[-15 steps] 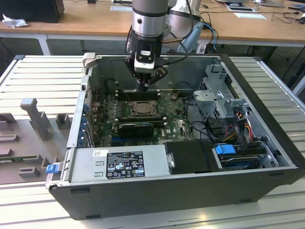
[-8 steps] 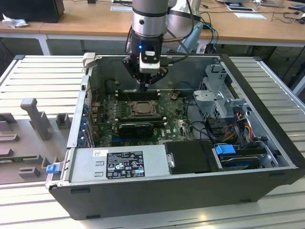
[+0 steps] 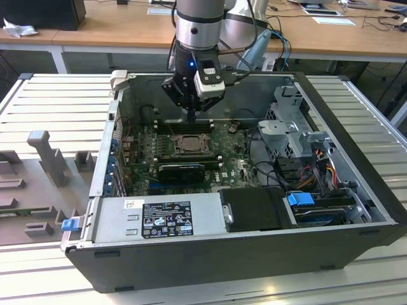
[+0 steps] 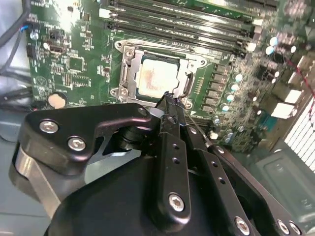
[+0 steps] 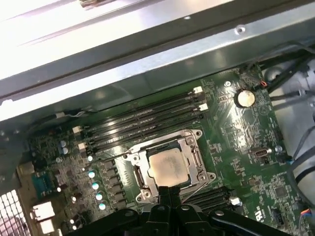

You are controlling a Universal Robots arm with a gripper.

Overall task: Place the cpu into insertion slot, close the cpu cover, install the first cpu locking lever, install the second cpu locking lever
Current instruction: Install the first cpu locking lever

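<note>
- Pincer (image 4: 167,101): clenched, tips pressed together, nothing visible btwn them.
- In the exterior view the pincer (image 3: 191,116) hangs inside the open PC case (image 3: 254,254), at 12 o'clock of the insertion slot (image 3: 173,146) and just off its rim.
- Cpu (image 5: 167,166) sits flat in the slot, so that step looks done.
- Cpu cover (image 5: 196,157) appears down, framing the chip through its window.
- Step in hand, by my read: lever work. A thin wire locking lever (image 5: 199,186) runs along the socket edge close to the tips. Can't tell if it's latched.
- A move on the lever calls for exact tip contact on a thin, springy wire, w/ a steady push and no slip onto the board.
</note>
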